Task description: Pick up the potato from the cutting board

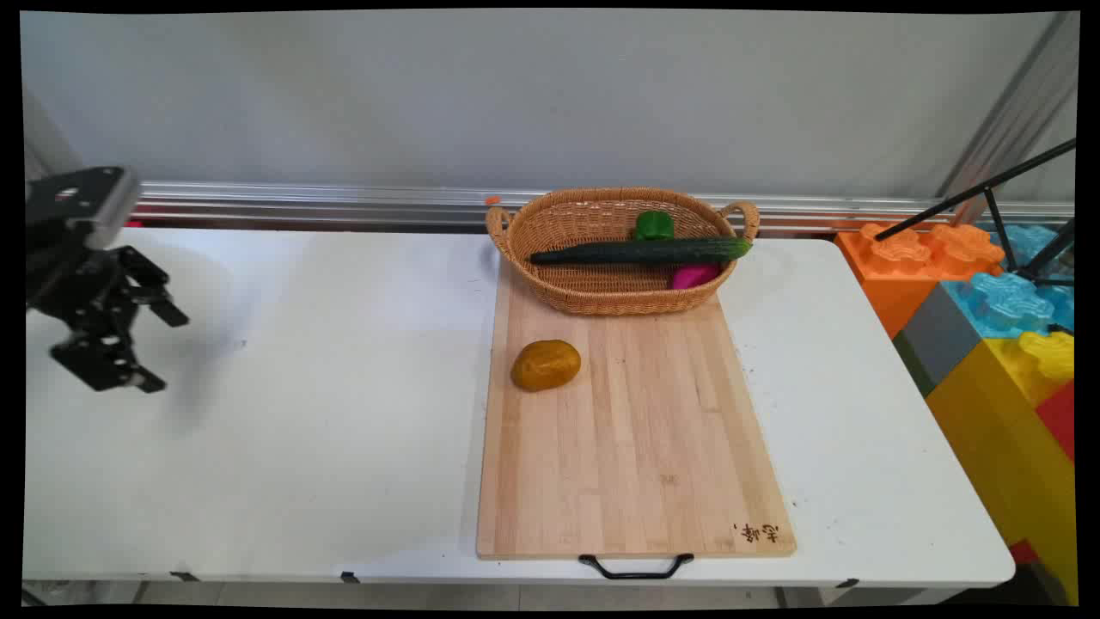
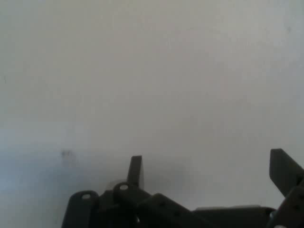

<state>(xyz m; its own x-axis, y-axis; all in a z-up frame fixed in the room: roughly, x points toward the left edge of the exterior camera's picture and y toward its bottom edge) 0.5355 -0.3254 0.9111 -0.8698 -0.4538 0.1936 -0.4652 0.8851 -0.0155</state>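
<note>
Hovering: the black two-finger gripper [image 1: 168, 348] hangs at the far left of the frame, over bare white table [image 1: 301, 413], touching nothing.
Pincer state: spread apart and empty; in the hand view the two fingers [image 2: 135, 172] stand wide of each other with only plain table surface between them.
Nearest thing: the yellow-brown potato-shaped object [image 1: 546, 364], lying alone on the upper left part of the long pale wooden cutting board [image 1: 636, 447], well apart from the gripper.
Basket: an oval woven wicker basket [image 1: 601, 299] with two small handles sits on the board's far end, just above the potato in the frame.
Basket contents: a long dark green cucumber [image 1: 640, 251] lies across it, its tip over the right rim; a green pepper-like piece [image 1: 654, 225] sits behind it and a magenta piece [image 1: 694, 276] in front, at lower right inside the basket.
Handling judgement: any approach to the potato would go best from above, jaws straddling its shorter width, since it looks rounded and likely to roll.
Edges: the board's left edge runs down mid-frame; its black metal handle [image 1: 636, 567] overhangs the table's near edge at the bottom.
Open room: wide bare table lies between gripper and board, and the board's lower half is free.
Crowded side: big orange, blue and yellow plastic blocks [image 1: 988, 301] and a black tripod leg [image 1: 971, 193] fill the right of the frame, beyond the table.
</note>
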